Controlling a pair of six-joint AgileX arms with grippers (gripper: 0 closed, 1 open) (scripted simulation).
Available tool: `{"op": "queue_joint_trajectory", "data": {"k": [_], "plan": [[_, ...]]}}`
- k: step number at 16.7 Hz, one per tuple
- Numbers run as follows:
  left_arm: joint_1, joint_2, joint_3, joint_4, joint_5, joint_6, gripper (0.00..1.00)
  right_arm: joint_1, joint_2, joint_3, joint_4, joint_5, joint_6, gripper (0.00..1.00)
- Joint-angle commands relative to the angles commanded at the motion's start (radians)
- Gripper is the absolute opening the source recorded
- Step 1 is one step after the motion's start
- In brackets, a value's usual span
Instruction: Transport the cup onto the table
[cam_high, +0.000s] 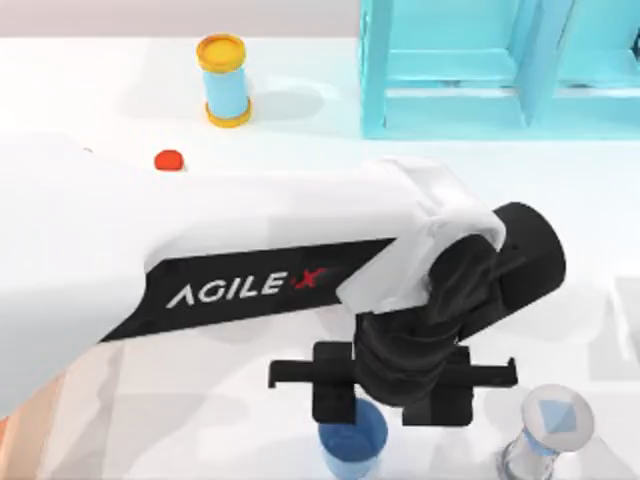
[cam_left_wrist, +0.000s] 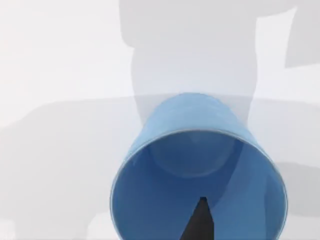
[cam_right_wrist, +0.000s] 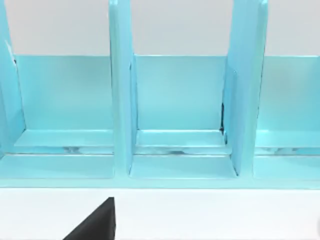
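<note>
**Top view: left gripper over the blue cup at the near edge**

Top view first: the left arm is seen stretched across the table (cam_high: 300, 90) from the left side, its left gripper (cam_high: 385, 425) pointed straight down. Directly beneath it the cup (cam_high: 352, 447) is found, upright, its blue rim partly covered by the black fingers. One finger (cam_high: 334, 405) is seen over the cup's rim, the other just beside it. From the left wrist view, the cup (cam_left_wrist: 200, 165) is looked into from above, open mouth toward the camera, and a dark fingertip (cam_left_wrist: 200, 222) is seen inside its wall. Whether the wall is pinched or merely straddled cannot be told.

Just to the gripper's right, a clear hourglass-like object (cam_high: 548, 435) is noted. Well beyond the gripper, a pale-blue cylinder with yellow ends (cam_high: 224, 80) and a small red disc (cam_high: 169, 160) are seen.

The cyan shelf unit (cam_right_wrist: 175, 125) is faced in the right wrist view, with a dark fingertip (cam_right_wrist: 97, 222) of the right gripper at the frame's edge; its state cannot be told.
</note>
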Motion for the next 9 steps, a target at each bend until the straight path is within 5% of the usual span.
{"op": "queue_joint_trajectory", "data": {"k": [3, 9], "plan": [[0.0, 0.0, 0.0, 0.0, 0.0, 0.0, 0.98, 0.0, 0.0, 0.0, 0.0, 0.0, 0.0, 1.0], [0.0, 0.0, 0.0, 0.0, 0.0, 0.0, 1.0, 0.0, 0.0, 0.0, 0.0, 0.0, 0.0, 1.0]]}}
